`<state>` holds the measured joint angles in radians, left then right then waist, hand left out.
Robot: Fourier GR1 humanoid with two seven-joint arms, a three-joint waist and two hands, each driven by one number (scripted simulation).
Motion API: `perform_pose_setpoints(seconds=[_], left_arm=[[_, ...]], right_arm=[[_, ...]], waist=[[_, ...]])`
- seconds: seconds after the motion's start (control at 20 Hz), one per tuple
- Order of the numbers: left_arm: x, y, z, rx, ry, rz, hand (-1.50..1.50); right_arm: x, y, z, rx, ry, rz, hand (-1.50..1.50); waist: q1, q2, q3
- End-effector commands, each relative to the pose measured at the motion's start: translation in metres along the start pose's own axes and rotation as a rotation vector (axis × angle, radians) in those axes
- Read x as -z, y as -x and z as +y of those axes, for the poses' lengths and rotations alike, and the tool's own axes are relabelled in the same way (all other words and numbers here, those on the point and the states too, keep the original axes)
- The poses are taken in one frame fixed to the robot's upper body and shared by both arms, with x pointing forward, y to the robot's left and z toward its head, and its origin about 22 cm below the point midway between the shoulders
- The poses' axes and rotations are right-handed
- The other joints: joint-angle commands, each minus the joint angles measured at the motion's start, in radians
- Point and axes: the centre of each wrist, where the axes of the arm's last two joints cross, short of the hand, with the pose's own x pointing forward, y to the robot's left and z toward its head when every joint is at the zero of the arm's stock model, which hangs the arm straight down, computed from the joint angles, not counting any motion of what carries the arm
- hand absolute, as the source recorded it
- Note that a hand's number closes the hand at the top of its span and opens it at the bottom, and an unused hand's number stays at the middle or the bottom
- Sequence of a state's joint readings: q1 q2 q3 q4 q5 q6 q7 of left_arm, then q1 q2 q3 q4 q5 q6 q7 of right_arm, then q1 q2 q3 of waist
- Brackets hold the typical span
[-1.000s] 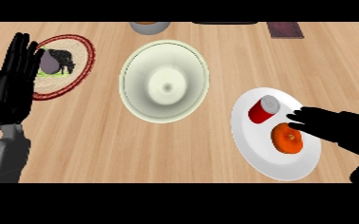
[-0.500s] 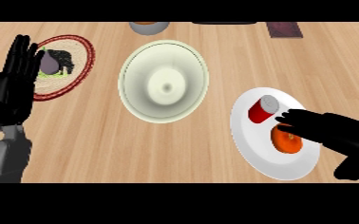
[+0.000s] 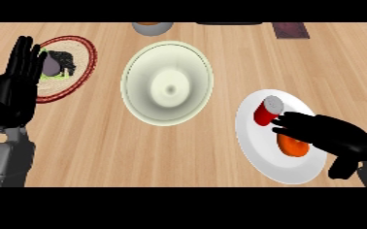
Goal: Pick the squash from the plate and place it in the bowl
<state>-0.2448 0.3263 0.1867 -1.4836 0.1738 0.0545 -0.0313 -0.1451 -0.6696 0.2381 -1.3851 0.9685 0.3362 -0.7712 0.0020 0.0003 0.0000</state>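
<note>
Head view: black right hand spread open over the round orange squash on the white plate, right of the cream bowl. It should curl round the squash only, not the red can.

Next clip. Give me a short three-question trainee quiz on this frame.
1. True or false: the orange squash already lies in the cream round bowl.
2. What stands beside the squash on the white round plate? A) red cylindrical can B) green cup C) blue bottle
3. Fill in: the black hand over the squash is the robot's ____ hand.

Key: 1 false; 2 A; 3 right.
</note>
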Motion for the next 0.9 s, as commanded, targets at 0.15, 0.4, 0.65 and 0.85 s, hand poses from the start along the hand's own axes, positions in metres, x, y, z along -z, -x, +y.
perform_pose_setpoints(seconds=[0.15,0.4,0.65,0.85], left_arm=[[-0.004,-0.003,0.003,-0.008,0.009,0.017,0.0],[-0.013,0.006,-0.007,0.011,0.004,0.01,0.0],[0.008,-0.018,-0.006,0.002,-0.01,-0.01,0.0],[-0.001,-0.011,0.006,-0.003,0.011,-0.004,0.0]], right_arm=[[0.021,-0.006,0.013,0.017,-0.053,0.003,-1.5],[0.038,0.015,0.027,0.009,-0.058,0.058,-1.5],[0.024,0.035,0.03,-0.013,-0.037,0.062,-1.5],[0.045,0.043,0.04,-0.008,0.042,-0.013,1.5]], waist=[[-0.001,-0.001,0.0],[0.002,0.0,0.0],[0.001,0.0,0.0],[0.01,0.002,0.001]])
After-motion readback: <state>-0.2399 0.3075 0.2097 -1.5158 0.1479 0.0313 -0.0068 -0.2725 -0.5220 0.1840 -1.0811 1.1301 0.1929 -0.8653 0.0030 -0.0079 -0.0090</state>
